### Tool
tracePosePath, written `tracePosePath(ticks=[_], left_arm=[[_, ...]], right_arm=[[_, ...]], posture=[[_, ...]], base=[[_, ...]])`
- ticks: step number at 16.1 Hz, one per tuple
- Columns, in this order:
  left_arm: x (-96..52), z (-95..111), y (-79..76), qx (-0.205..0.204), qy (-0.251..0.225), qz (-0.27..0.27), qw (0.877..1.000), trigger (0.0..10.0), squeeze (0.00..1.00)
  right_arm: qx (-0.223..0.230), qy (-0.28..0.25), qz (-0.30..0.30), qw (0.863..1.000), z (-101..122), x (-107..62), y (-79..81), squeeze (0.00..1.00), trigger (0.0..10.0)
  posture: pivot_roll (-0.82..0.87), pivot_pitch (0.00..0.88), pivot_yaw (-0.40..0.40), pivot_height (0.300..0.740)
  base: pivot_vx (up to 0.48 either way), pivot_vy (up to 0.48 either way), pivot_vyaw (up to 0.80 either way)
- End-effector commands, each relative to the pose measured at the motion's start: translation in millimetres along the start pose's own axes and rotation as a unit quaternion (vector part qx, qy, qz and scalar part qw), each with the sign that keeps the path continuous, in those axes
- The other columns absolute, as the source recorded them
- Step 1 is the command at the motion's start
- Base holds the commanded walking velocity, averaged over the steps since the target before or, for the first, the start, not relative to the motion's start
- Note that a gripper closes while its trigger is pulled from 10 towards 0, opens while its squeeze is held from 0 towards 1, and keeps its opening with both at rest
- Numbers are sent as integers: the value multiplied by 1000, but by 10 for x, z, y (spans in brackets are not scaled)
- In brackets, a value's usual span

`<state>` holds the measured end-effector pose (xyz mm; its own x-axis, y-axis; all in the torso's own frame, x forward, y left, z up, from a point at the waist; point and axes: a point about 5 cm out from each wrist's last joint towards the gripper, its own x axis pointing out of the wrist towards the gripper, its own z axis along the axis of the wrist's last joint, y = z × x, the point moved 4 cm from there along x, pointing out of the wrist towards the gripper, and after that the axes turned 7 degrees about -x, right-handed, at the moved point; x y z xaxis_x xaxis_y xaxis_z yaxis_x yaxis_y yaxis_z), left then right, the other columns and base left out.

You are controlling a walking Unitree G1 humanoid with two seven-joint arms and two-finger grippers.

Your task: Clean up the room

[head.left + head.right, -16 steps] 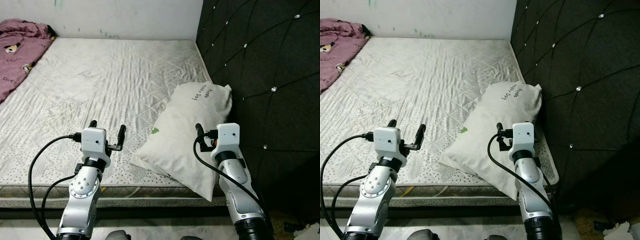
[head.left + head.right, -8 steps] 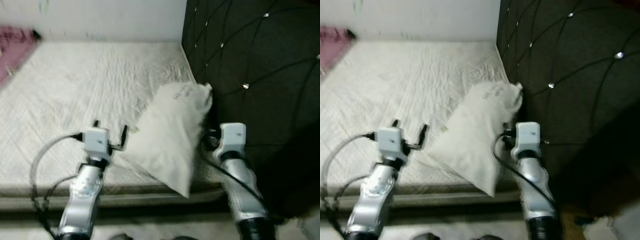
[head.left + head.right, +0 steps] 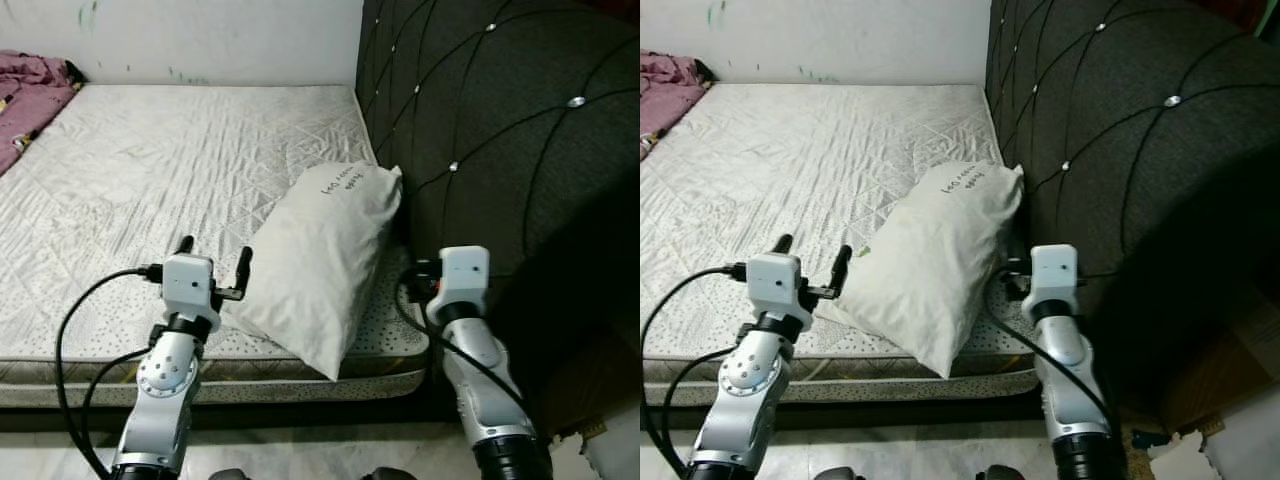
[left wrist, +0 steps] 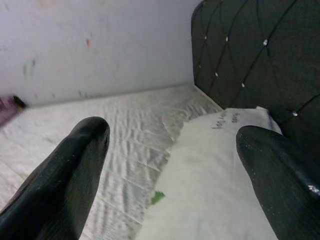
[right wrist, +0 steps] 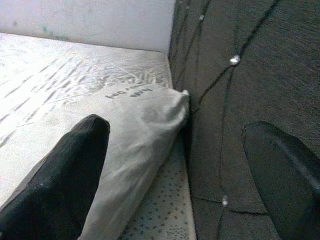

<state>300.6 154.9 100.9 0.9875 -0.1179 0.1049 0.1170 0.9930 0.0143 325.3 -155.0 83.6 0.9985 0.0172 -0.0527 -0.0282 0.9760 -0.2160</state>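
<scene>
Swung rightward, both arms now flank the pillow (image 3: 325,262), left pincer (image 3: 213,262) and right pincer (image 5: 170,165) spread wide, likely to grasp it.

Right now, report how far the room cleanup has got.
Done: nothing visible yet. In hand: nothing; the left gripper is open beside the white pillow, and the right gripper is open near the black tufted headboard. Left: the pillow lies askew on the bare mattress, its corner overhanging the edge, and the pink blanket is bunched at the far side.
</scene>
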Motion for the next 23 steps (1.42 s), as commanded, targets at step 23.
tracePosePath(ticks=[23], left_arm=[[-84, -33, 149, 8, 39, 48, 998, 10000, 0]], right_arm=[[17, -25, 22, 999, 146, -49, 161, 0, 10000]], posture=[[23, 0, 0, 740]], base=[[0, 0, 128]])
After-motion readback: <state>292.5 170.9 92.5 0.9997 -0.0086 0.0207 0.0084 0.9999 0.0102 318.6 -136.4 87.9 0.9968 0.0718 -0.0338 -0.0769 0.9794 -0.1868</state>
